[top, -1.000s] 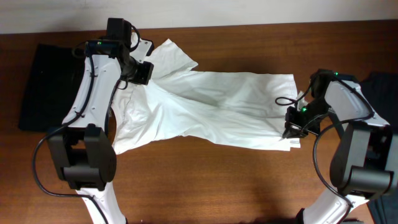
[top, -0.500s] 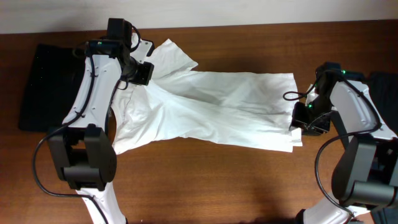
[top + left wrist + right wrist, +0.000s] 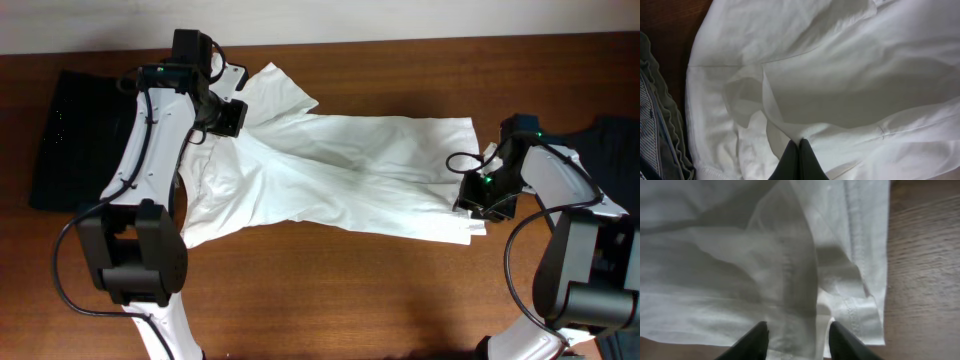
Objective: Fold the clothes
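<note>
The white T-shirt (image 3: 350,170) lies spread across the table (image 3: 330,290). The left gripper (image 3: 228,117) is pinched closed on a raised fold near its sleeve end. The right gripper (image 3: 480,200) hovers with fingers apart over the hem corner at the opposite end.

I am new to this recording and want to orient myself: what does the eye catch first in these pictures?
A large white T-shirt lies spread and wrinkled across the middle of the table. The left tool is shut on its cloth near a sleeve, while the right tool stands open over the hem at the opposite end. A black garment lies beyond the left arm.
</note>
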Controlling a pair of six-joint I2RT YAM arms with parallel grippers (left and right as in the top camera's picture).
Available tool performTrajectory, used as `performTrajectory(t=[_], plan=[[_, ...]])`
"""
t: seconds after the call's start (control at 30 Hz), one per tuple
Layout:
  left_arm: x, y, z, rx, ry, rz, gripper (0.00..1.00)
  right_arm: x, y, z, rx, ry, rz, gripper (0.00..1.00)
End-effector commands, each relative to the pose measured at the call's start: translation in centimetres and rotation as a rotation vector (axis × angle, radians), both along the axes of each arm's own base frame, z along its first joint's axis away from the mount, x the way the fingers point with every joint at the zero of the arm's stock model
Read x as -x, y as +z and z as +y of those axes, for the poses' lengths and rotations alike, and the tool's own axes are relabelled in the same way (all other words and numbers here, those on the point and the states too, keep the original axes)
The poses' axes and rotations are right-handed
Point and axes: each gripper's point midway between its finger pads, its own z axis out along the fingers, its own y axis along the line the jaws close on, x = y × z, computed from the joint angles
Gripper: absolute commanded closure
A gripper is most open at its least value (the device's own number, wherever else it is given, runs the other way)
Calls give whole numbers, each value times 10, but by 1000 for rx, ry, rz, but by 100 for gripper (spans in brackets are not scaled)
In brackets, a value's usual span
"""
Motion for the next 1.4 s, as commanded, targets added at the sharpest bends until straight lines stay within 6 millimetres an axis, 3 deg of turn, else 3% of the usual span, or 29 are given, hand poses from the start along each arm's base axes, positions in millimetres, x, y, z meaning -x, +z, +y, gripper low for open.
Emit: performTrajectory(t=[0.0, 0.07, 0.13, 0.27, 0.37, 0.47, 0.57, 0.73, 0.77, 0.8, 0.83, 1.0, 1.17, 1.37], plan=[[-4, 15, 0, 3, 9, -39, 100, -6, -1, 15, -78, -7, -21, 77], [-4, 15, 1, 3, 9, -38, 100, -10, 2, 19, -105, -8, -38, 96], [-4, 15, 1, 2, 9, -38, 100, -12, 6, 15, -90, 1, -50, 96], [-3, 15, 1, -4, 4, -38, 100, -5, 34, -7, 24, -12, -64, 96], [-2, 15, 2, -9, -10, -36, 100, 25, 56, -14, 91, -46, -2, 96], [2, 13, 3, -16, -12, -18, 100, 54, 64, -14, 107, -109, 104, 96], [6, 12, 3, -17, -13, -3, 100, 66, 66, -10, 101, -121, 158, 96], [7, 11, 3, -17, -13, 2, 100, 48, 64, -14, 111, -123, 82, 96], [6, 11, 3, -17, -13, 1, 100, 44, 64, -15, 113, -124, 66, 87], [6, 11, 3, -17, -13, 1, 100, 40, 63, -16, 116, -115, 53, 67], [7, 11, 3, -17, -14, 1, 100, 37, 61, -16, 117, -103, 41, 59], [6, 11, 3, -18, -16, 0, 100, 11, 38, -9, 48, -107, 8, 59], [6, 11, 3, -17, -16, 0, 100, 5, 0, -2, -10, -96, 79, 65], [6, 11, 3, -17, -16, 0, 100, -8, -7, -4, -9, -59, 29, 69]])
